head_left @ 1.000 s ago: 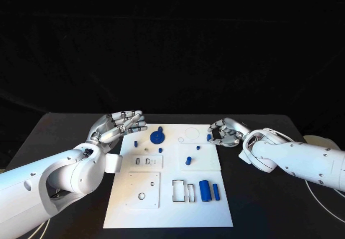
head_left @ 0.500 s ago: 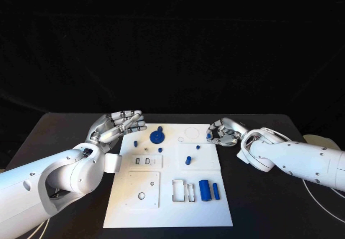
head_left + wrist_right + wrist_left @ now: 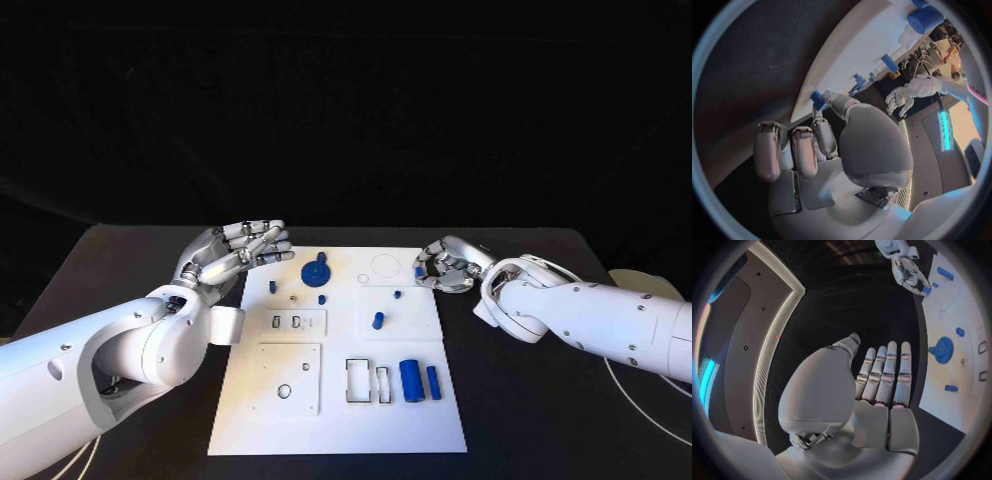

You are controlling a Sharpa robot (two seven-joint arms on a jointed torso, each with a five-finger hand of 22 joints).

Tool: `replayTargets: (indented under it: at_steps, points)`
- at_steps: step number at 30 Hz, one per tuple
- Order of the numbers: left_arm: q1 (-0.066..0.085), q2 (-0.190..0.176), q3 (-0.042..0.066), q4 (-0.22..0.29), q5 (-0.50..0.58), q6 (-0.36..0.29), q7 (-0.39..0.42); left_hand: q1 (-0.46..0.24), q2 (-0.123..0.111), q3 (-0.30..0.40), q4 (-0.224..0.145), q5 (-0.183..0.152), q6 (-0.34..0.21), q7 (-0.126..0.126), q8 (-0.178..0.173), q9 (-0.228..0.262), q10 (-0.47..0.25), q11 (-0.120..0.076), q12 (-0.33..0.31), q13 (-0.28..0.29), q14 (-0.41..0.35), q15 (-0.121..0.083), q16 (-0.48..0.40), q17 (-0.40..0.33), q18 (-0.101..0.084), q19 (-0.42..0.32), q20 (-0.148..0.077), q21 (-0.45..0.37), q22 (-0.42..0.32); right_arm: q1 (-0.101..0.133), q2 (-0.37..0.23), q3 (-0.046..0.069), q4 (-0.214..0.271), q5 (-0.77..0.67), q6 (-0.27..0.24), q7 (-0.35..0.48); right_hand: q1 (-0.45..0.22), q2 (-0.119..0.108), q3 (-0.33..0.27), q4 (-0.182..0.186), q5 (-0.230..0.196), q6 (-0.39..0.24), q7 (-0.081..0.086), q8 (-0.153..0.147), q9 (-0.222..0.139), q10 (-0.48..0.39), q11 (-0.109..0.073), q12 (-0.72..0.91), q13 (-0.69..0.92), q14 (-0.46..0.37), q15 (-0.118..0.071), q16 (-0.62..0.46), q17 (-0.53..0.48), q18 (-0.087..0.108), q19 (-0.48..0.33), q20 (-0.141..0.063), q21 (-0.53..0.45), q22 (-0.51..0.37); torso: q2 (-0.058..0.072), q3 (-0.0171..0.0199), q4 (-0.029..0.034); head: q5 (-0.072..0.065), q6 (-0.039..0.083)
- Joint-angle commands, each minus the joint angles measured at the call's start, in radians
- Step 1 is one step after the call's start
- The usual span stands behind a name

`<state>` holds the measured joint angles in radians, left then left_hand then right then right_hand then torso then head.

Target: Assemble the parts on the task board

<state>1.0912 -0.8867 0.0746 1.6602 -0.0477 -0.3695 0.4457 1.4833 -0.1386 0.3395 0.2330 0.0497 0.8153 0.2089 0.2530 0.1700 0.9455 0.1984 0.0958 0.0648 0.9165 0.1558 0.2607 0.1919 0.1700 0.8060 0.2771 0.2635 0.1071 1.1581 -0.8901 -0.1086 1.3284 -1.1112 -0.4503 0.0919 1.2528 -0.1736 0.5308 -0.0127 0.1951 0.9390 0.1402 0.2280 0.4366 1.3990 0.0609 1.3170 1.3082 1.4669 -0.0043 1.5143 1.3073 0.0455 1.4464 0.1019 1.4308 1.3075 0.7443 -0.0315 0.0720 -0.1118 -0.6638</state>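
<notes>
Parts: your right hand [image 3: 449,268] pinches a small blue piece [image 3: 817,99] at its fingertips, just off the task board [image 3: 340,420] edge, likely lifted clear to carry inward. Your left hand [image 3: 238,250] hangs empty, fingers extended together, beside the blue disc [image 3: 316,272].

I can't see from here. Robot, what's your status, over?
Left hand open, off the board. Right hand pinching a blue part at the task board edge. Nothing blocking.

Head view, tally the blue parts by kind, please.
Blue disc: 1
Long blue cylinders: 2
Small blue pieces on the task board: 4
Blue piece held by the right hand: 1
Total: 8
</notes>
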Motion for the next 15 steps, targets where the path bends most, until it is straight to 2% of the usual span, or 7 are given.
replayTargets:
  at_steps: [1, 6, 11, 15]
  points:
    - [0.0, 0.001, 0.0, 0.001, 0.0, 0.018, 0.003, -0.007, -0.002, 0.006, -0.002, 0.001, 0.007, 0.037, -0.004, -0.001, 0.008, 0.0, -0.007, 0.0, 0.0, 0.003, -0.007, 0.002, 0.013, 0.002, 0.002, -0.006, -0.001, -0.001, 0.001, 0.0, -0.001, -0.022, 0.003, -0.001, -0.003, 0.013, 0.008, 0.001, -0.005, 0.012, 0.0, 0.006, 0.002, 0.006, -0.005, 0.007, 0.02, 0.069, -0.008, 0.007, 0.102, 0.0, 0.004, -0.003, 0.004, 0.117, 0.0, 0.0004, -0.0004, 0.001, 0.0]
    - [0.0, 0.001, 0.0, 0.0, 0.0, 0.02, 0.002, 0.002, 0.004, 0.017, -0.008, 0.001, 0.008, 0.036, -0.006, -0.002, 0.009, -0.001, -0.01, 0.0, 0.0, 0.003, -0.009, 0.002, 0.013, 0.003, 0.002, -0.006, -0.002, -0.002, 0.001, 0.0, 0.001, -0.031, -0.041, 0.016, -0.003, 0.025, 0.017, -0.001, 0.0, 0.027, -0.006, 0.016, 0.006, 0.01, -0.011, 0.012, 0.025, 0.071, -0.013, 0.01, 0.111, -0.003, 0.013, -0.008, 0.014, 0.128, 0.0, 0.001, -0.0007, 0.002, 0.0]
    - [0.0, 0.001, 0.0, -0.001, 0.0, 0.02, 0.002, 0.003, 0.004, 0.02, -0.01, 0.001, 0.008, 0.036, -0.006, -0.002, 0.01, -0.001, -0.011, 0.0, 0.0, 0.003, -0.01, 0.003, 0.013, 0.003, 0.002, -0.006, -0.003, -0.002, -0.002, 0.0, 0.016, -0.035, -0.08, 0.036, -0.001, 0.045, 0.033, -0.003, -0.013, 0.04, -0.013, 0.024, 0.011, 0.014, -0.017, 0.014, 0.027, 0.073, -0.018, 0.012, 0.118, -0.007, 0.024, -0.013, 0.026, 0.142, -0.001, 0.0017, -0.001, 0.003, 0.001]
    - [-0.001, 0.001, 0.0, -0.003, 0.0, 0.019, 0.003, 0.002, 0.004, 0.02, -0.01, 0.001, 0.008, 0.036, -0.006, -0.002, 0.01, -0.001, -0.011, 0.0, 0.0, 0.003, -0.01, 0.003, 0.013, 0.003, 0.002, -0.006, -0.003, 0.0, -0.01, 0.001, 0.042, -0.036, -0.099, 0.046, -0.003, 0.058, 0.041, -0.003, -0.018, 0.052, -0.019, 0.034, 0.017, 0.009, -0.022, 0.006, 0.019, 0.074, -0.022, 0.014, 0.122, -0.01, 0.03, -0.016, 0.032, 0.149, -0.002, 0.0005, -0.0012, 0.003, 0.002]
